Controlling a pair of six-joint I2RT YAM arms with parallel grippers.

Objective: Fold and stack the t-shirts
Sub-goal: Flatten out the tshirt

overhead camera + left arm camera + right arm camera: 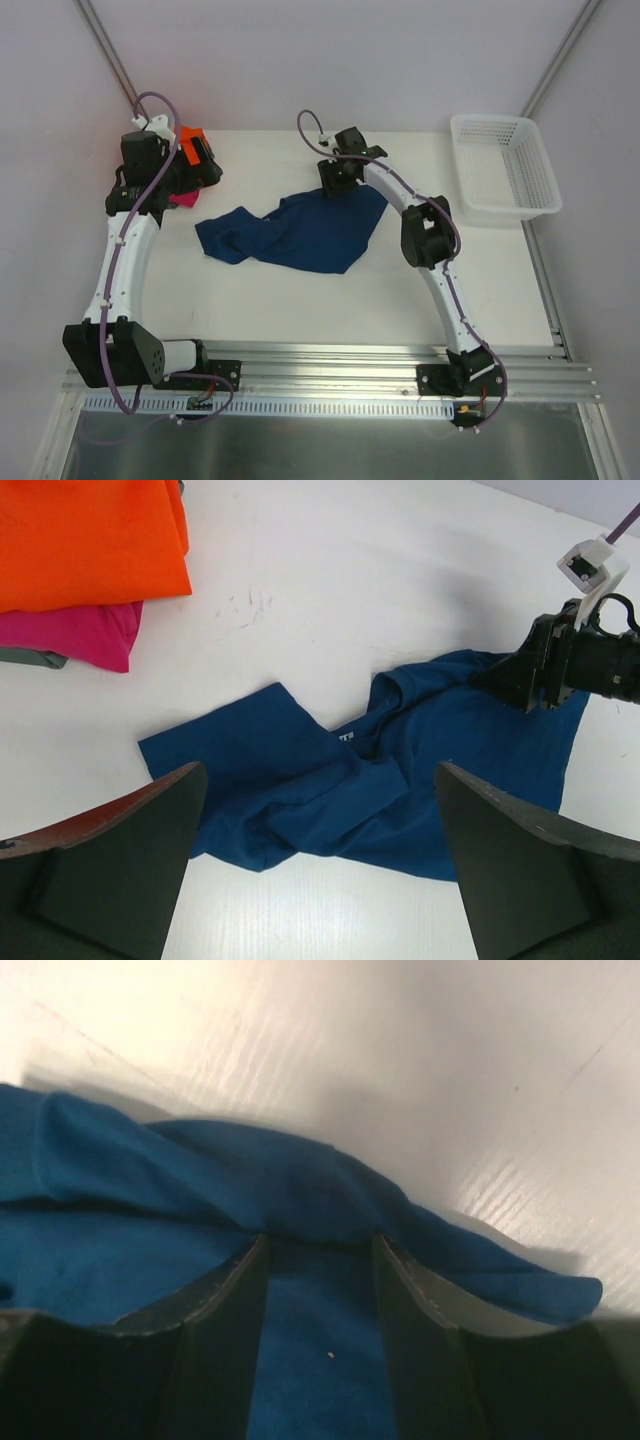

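The navy blue t-shirt (300,235) lies crumpled in the middle of the table, collar up (400,770). My right gripper (338,185) is down on its far right edge. In the right wrist view its jaws (320,1240) stand half closed around a raised fold of the blue cloth (300,1180). My left gripper (197,168) hovers open at the far left, above the stack; its wide-spread fingers (320,770) hold nothing. Folded orange (90,540), pink (70,630) and grey (30,658) t-shirts are stacked there. No chest print shows.
A white lattice basket (505,208) stands at the table's far right corner. Metal rails run along the near edge by the arm bases (330,365).
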